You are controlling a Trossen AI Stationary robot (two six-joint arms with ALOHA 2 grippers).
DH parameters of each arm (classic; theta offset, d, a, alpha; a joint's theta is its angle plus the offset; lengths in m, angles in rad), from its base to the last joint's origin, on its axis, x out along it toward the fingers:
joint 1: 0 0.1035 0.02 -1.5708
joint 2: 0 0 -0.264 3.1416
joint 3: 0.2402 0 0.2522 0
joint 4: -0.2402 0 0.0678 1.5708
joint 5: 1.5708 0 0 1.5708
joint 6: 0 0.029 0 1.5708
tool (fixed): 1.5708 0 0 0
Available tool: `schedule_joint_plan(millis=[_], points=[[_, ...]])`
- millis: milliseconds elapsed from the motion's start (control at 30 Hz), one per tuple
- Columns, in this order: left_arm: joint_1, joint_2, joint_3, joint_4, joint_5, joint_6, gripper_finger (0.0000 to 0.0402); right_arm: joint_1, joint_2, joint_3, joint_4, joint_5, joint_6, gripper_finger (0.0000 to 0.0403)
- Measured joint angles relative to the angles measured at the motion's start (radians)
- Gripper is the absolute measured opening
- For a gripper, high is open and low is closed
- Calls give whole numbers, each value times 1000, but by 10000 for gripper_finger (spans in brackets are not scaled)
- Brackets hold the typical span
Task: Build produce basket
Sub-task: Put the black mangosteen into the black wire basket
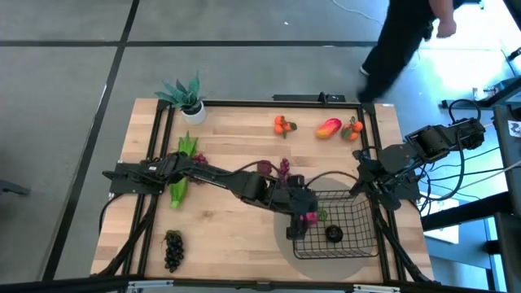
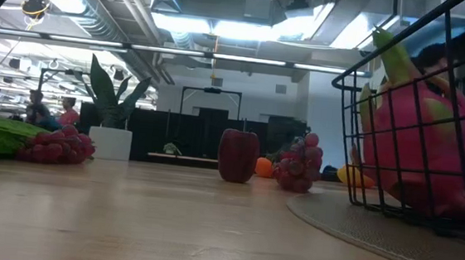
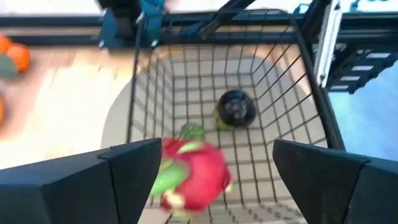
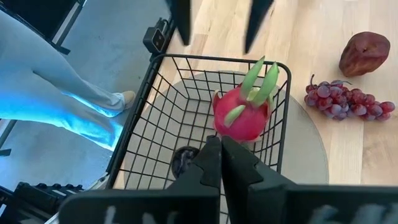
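Observation:
The black wire basket stands on a round grey mat at the table's near right. Inside it a pink dragon fruit rests on the basket's floor against its left wall, and a dark round fruit lies nearer the middle. My left gripper hovers open above the dragon fruit, its fingers on either side of it and clear of it. My right gripper waits shut over the basket's far right corner, holding nothing.
Purple grapes and a dark red fruit lie just beyond the basket. Tangerines, a mango, a green stalk, dark grapes and a potted plant are spread about. A person stands past the far right corner.

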Motion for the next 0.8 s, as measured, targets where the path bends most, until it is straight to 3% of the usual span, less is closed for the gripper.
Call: schedule_joint_plan(millis=[267, 433, 600, 800], points=[[33, -21, -1, -141, 5, -142, 295, 0, 8, 0, 41, -2, 203, 0], [63, -56, -4, -207, -2, -176, 295, 0, 14, 0, 10, -48, 131, 0], [104, -107, -3, -304, -76, -248, 295, -12, 19, 0, 7, 58, 152, 0], [152, -158, -5, -454, -97, -299, 295, -31, 41, 0, -71, 62, 116, 0]])
